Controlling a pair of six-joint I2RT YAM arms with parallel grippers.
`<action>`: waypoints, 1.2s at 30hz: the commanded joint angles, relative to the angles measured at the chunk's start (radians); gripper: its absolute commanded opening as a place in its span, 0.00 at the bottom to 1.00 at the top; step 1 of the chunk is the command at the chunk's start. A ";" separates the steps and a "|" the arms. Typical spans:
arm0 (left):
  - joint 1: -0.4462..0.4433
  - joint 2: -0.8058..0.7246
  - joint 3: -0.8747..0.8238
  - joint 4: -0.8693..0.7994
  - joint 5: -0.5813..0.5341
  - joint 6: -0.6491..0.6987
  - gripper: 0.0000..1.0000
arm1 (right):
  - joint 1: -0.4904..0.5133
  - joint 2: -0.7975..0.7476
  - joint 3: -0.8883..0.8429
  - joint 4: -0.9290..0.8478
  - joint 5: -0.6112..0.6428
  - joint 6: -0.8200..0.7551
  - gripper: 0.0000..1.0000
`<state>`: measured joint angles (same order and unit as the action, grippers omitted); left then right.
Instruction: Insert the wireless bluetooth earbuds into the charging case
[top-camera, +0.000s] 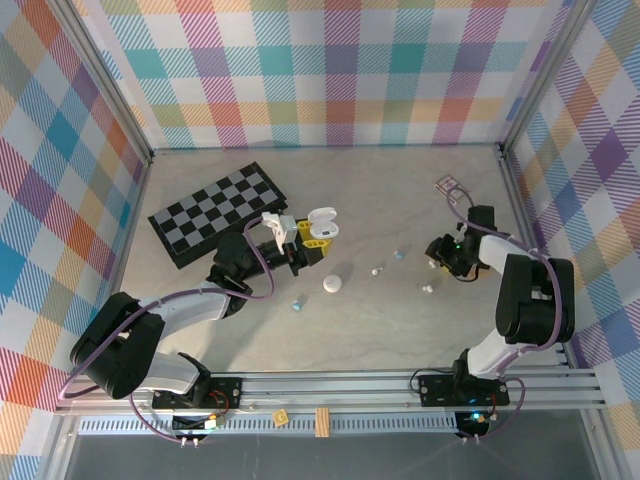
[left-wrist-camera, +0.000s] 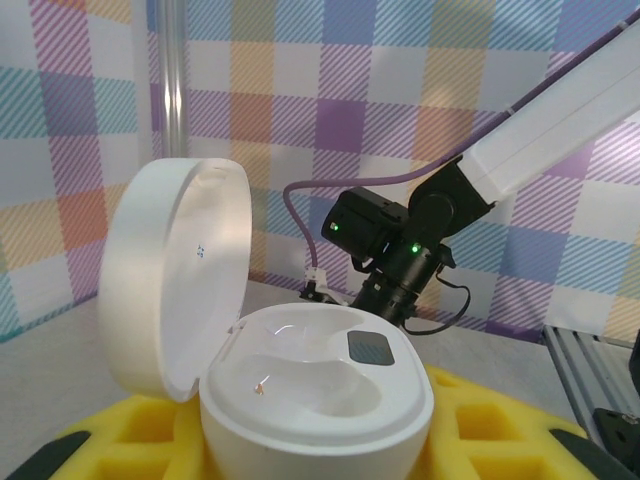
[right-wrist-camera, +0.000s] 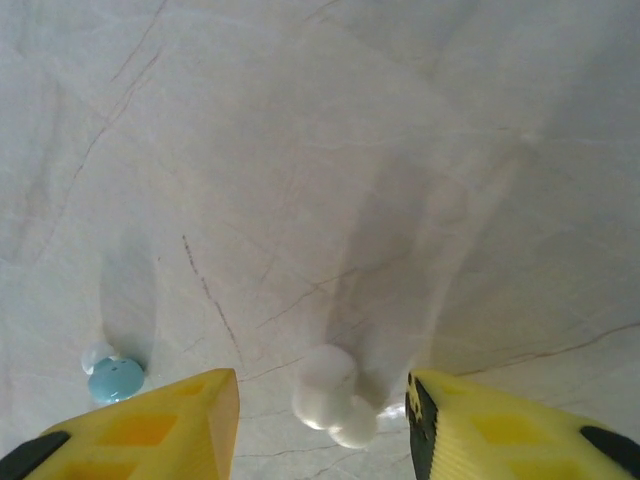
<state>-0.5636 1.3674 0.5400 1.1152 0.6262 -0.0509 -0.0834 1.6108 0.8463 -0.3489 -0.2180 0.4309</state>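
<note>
My left gripper (top-camera: 303, 241) is shut on the white charging case (top-camera: 322, 228), which it holds upright. In the left wrist view the case (left-wrist-camera: 318, 385) has its lid (left-wrist-camera: 170, 275) swung open to the left, its moulded wells hold no buds, and yellow fingers (left-wrist-camera: 500, 425) press its sides. My right gripper (top-camera: 436, 260) is open and low over the table. A white earbud (right-wrist-camera: 335, 402) lies between its yellow fingers (right-wrist-camera: 165, 420), touching neither. A pale blue earbud (right-wrist-camera: 115, 379) lies just outside the left finger. More earbuds lie loose on the table: white (top-camera: 378, 270), white (top-camera: 428, 288), blue (top-camera: 399, 254).
A closed white pebble-shaped case (top-camera: 332, 284) sits mid-table. A folded chessboard (top-camera: 218, 212) lies at the back left, behind the left arm. A small card (top-camera: 451, 187) lies at the back right. Checkered walls enclose the table on three sides.
</note>
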 joint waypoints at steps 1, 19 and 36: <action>0.033 0.008 -0.029 0.108 0.004 -0.045 0.34 | 0.079 -0.022 0.065 -0.098 0.194 -0.045 0.49; 0.054 -0.050 -0.047 0.027 0.017 -0.010 0.34 | 0.154 0.002 0.126 -0.193 0.304 -0.066 0.49; 0.054 -0.044 -0.051 0.041 0.017 -0.014 0.34 | 0.224 0.184 0.260 -0.326 0.491 -0.136 0.44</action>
<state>-0.5182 1.3334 0.4950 1.1213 0.6270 -0.0746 0.1345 1.7802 1.0866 -0.6243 0.2119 0.3058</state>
